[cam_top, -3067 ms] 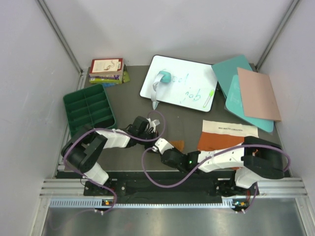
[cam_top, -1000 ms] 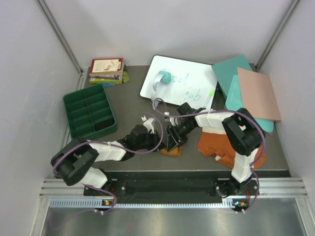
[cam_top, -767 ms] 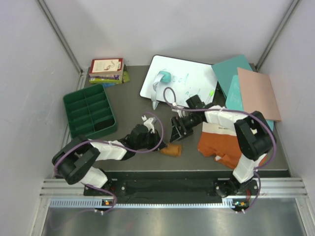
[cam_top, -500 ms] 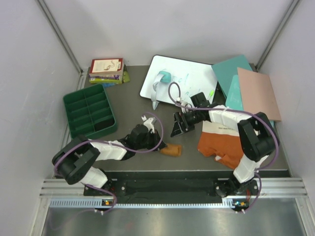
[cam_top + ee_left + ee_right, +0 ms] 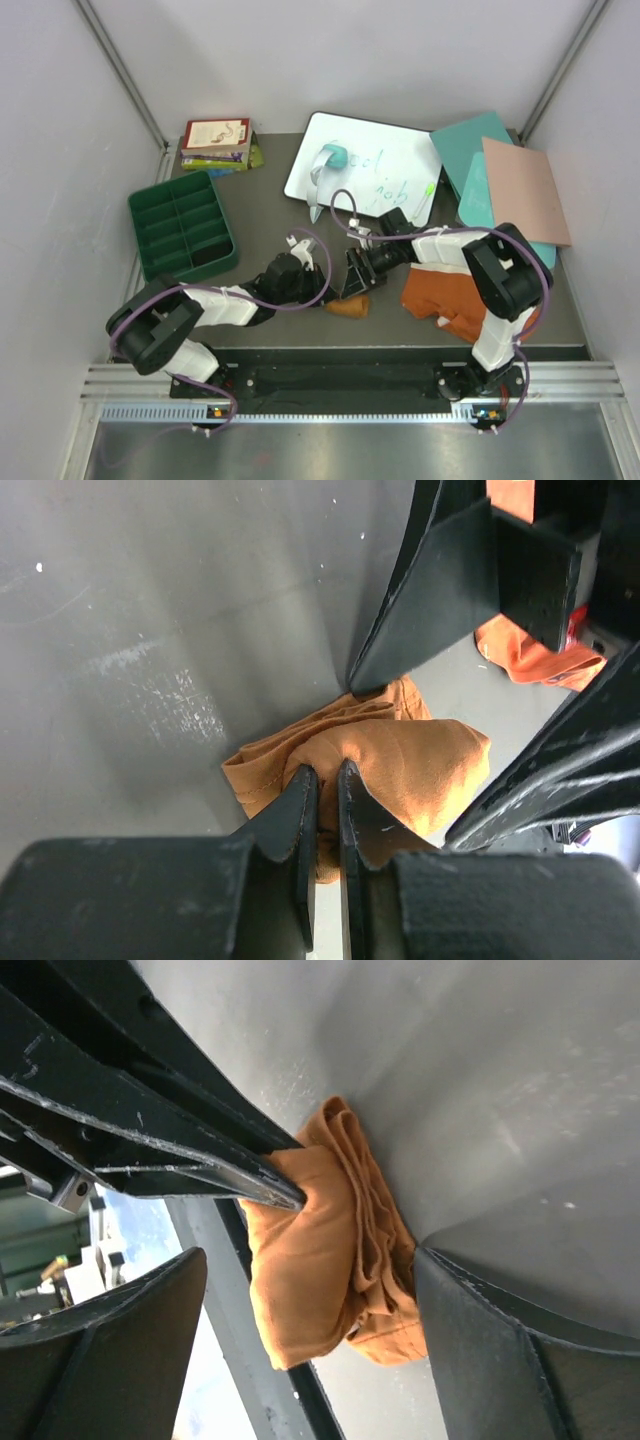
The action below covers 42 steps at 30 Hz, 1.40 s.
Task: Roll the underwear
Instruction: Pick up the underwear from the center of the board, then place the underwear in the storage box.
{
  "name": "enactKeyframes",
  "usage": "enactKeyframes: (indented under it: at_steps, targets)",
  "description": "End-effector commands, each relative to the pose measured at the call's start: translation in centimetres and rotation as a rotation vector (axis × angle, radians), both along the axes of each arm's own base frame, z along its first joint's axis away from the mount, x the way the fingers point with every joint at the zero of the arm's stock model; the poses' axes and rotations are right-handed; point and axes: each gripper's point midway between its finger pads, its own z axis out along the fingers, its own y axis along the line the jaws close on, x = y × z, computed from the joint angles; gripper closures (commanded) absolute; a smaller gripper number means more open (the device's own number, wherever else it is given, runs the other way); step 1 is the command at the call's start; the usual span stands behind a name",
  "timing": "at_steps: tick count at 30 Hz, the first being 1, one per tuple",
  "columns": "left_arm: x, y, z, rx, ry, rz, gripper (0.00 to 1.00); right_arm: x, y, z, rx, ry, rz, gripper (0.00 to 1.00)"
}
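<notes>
Both jaws at tan underwear (image 5: pixel 348 307) again

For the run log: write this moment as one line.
left tool: shut on mustard-tan briefs roll | right tool: open, fingers either side of roll | rust-orange briefs: not yet rolled

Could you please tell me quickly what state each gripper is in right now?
Left gripper: closed on the tan rolled underwear.
Right gripper: open, holding nothing.
</notes>
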Motion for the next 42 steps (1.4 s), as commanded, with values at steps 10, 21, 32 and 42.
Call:
enactKeyframes:
  at_steps: [10,21,32,42]
  targets:
    - [0.4,2.7,-3.1,0.186,0.040,0.080,0.73,-1.7,0.8,-1.3,-0.012,0.039,0.036,0.86]
    - [6.8,6.2,13.6,0.059,-0.294,0.288,0.24,3.2,2.0,6.9,0.092,-0.017,-0.257,1.00]
    - [4.9,6.4,20.5,-0.222,-0.343,0.292,0.26,6.2,3.2,19.9,0.444,-0.157,-0.525,1.00]
    - [3.8,4.7,22.2,-0.368,-0.335,0.215,0.26,5.6,3.5,20.6,0.493,-0.125,-0.540,1.00]
